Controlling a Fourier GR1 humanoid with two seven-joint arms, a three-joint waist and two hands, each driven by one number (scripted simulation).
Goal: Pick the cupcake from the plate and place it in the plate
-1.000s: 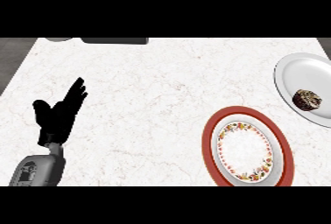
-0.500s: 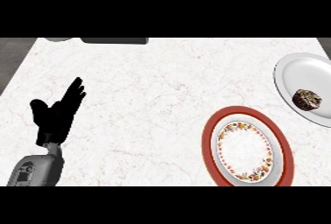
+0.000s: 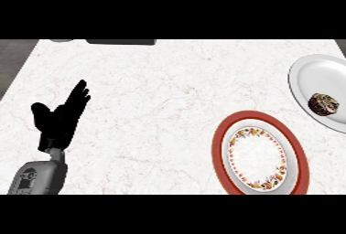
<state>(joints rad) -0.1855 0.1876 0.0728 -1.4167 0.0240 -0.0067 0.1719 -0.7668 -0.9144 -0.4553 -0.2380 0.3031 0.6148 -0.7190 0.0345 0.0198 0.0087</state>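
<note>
A dark brown cupcake [image 3: 324, 103] sits on a plain white plate [image 3: 310, 75] at the right edge of the counter. Nearer and a little to its left lies a red-rimmed plate [image 3: 260, 156] with a floral inner band and nothing on it. My left hand [image 3: 59, 120] rests open at the left side of the counter, fingers straight and pointing up and away, far from both plates. My right hand does not show in the head view.
The counter top [image 3: 162, 91] is white marble. A dark flat object [image 3: 121, 41] and a small grey one [image 3: 61, 40] lie along its far edge. The counter's left edge leaves the picture well above my left forearm [image 3: 37, 177].
</note>
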